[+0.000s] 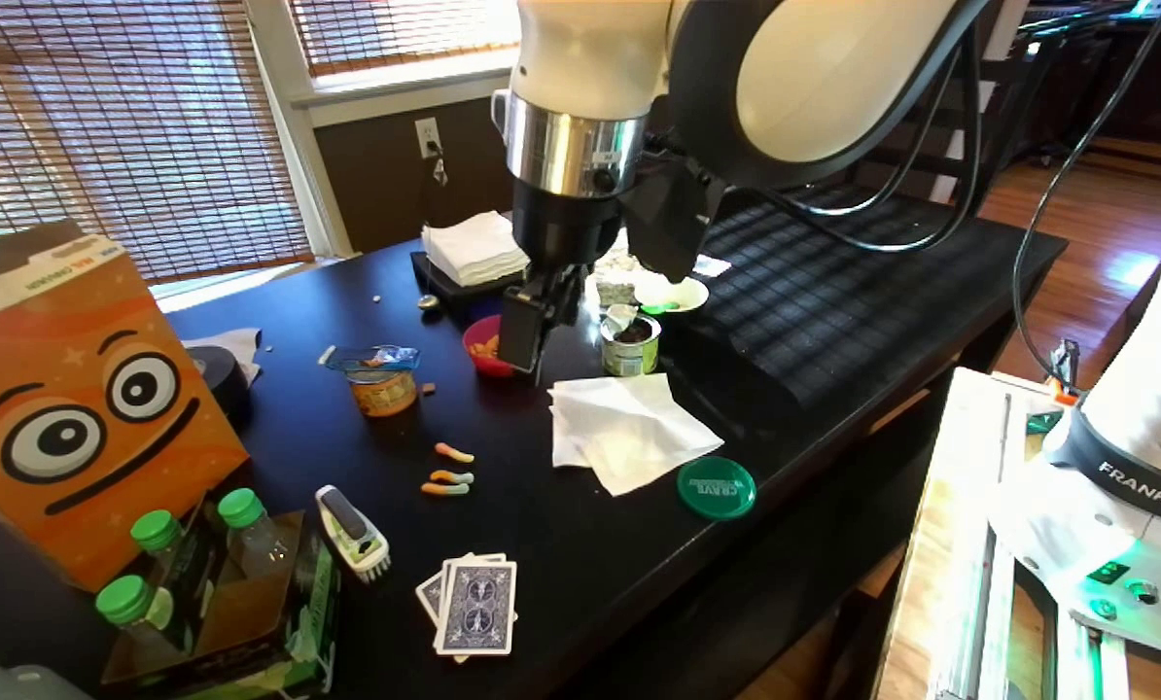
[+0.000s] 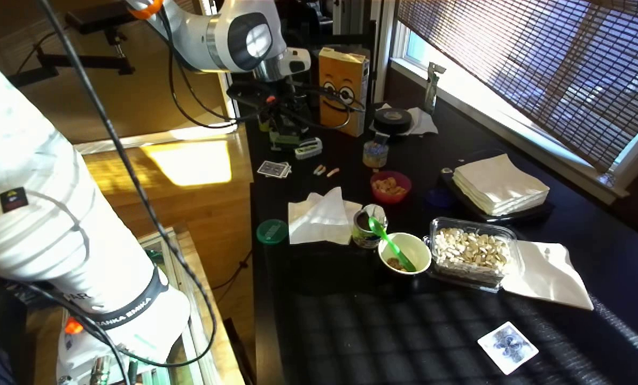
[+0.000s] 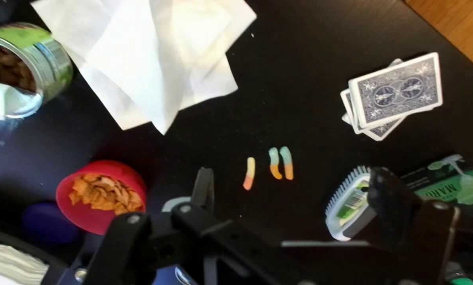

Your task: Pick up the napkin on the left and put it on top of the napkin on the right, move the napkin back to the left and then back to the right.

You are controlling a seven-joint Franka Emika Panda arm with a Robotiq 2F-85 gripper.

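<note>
Two white napkins lie on the dark table, one askew on top of the other. They show in both exterior views and at the top of the wrist view. The upper napkin has a raised fold; which corner belongs to which napkin is hard to tell. My gripper is open, with nothing between its fingers. It hangs above the table, apart from the napkins, and in an exterior view it hangs in front of the pink bowl.
An open can stands against the napkins; a green lid lies beside them. Also there: the pink bowl, gummy worms, cards, a brush, a napkin stack and a seed container.
</note>
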